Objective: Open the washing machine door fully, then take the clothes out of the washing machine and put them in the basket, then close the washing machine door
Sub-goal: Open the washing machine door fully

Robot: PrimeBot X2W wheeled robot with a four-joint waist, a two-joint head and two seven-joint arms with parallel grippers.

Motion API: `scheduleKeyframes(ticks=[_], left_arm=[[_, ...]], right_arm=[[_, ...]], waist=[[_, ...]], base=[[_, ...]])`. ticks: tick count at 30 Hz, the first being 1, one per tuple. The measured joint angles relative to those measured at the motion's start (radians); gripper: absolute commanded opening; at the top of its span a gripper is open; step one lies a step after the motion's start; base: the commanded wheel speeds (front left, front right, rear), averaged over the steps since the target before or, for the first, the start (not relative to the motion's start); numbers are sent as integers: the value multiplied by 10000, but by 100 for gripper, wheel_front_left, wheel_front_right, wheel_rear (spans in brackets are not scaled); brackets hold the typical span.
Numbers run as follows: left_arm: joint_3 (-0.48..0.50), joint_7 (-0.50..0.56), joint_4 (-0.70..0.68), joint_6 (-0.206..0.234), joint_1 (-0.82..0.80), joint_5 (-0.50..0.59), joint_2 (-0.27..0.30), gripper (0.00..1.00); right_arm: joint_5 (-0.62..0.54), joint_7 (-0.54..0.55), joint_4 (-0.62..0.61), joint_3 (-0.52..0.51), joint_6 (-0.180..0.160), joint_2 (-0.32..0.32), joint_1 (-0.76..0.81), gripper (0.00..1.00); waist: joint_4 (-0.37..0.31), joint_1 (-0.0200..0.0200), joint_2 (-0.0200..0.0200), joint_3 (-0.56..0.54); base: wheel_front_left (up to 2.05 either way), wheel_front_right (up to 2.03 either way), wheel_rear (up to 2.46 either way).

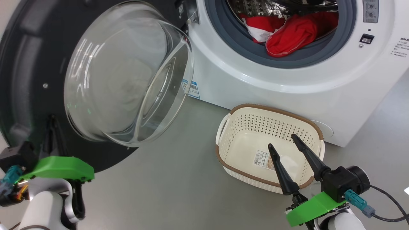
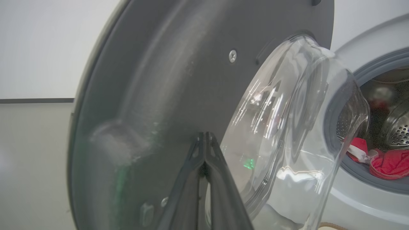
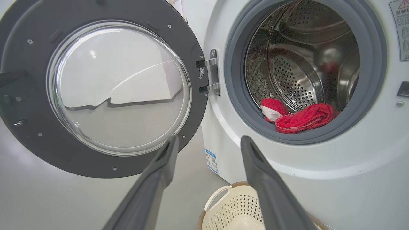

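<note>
The washing machine door point(image 1: 25, 64) stands swung open to the left, its clear glass bowl point(image 1: 127, 73) bulging toward me. My left gripper point(image 1: 51, 118) is shut, its tips point(image 2: 204, 135) against the door's dark inner face point(image 2: 159, 95) beside the glass, with nothing between them. The white washing machine point(image 1: 255, 83) shows its grey ring and steel drum. Red clothes point(image 1: 294, 32) with white trim lie at the drum's front lip point(image 3: 303, 118). The cream basket point(image 1: 271, 110) sits on the floor before the machine, holding a paper label. My right gripper point(image 1: 282, 141) hovers open over the basket point(image 3: 209, 140).
Grey floor runs between the door and the basket. The door hinge point(image 3: 212, 72) is at the opening's left. A blue label point(image 1: 193, 89) marks the machine's lower left corner. A dark cable point(image 1: 383, 198) trails from my right wrist. A white wall lies behind the door.
</note>
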Motion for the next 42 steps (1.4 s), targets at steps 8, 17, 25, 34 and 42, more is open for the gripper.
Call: scheduleKeyframes(ticks=[8, 17, 25, 34, 42], left_arm=[[489, -29, 865, -144, -514, 0, 211, 0], [1166, -31, 1377, -391, -771, 153, 397, 0], [1582, -31, 1699, -631, -981, 382, 435, 0], [1741, -31, 1609, -715, -1052, 907, 357, 0], [1801, -42, 213, -704, -848, 1427, 105, 100]], right_arm=[[-48, 0, -27, 123, 0, -46, -4, 100], [-48, 2, -65, 75, 0, -88, -7, 100], [-42, 15, -77, 75, 0, -100, -12, 100], [52, 13, 0, 59, 0, -40, -12, 100], [305, 2, 142, 27, 0, 6, -10, 100]], waist=[[-205, 0, 0, 95], [-451, -1, 0, 105], [-585, 0, 0, -10], [-689, 0, 0, -292], [-783, 0, 0, -546]], base=[[0, 0, 0], [0, 0, 0], [0, 0, 0], [0, 0, 0], [0, 0, 0]])
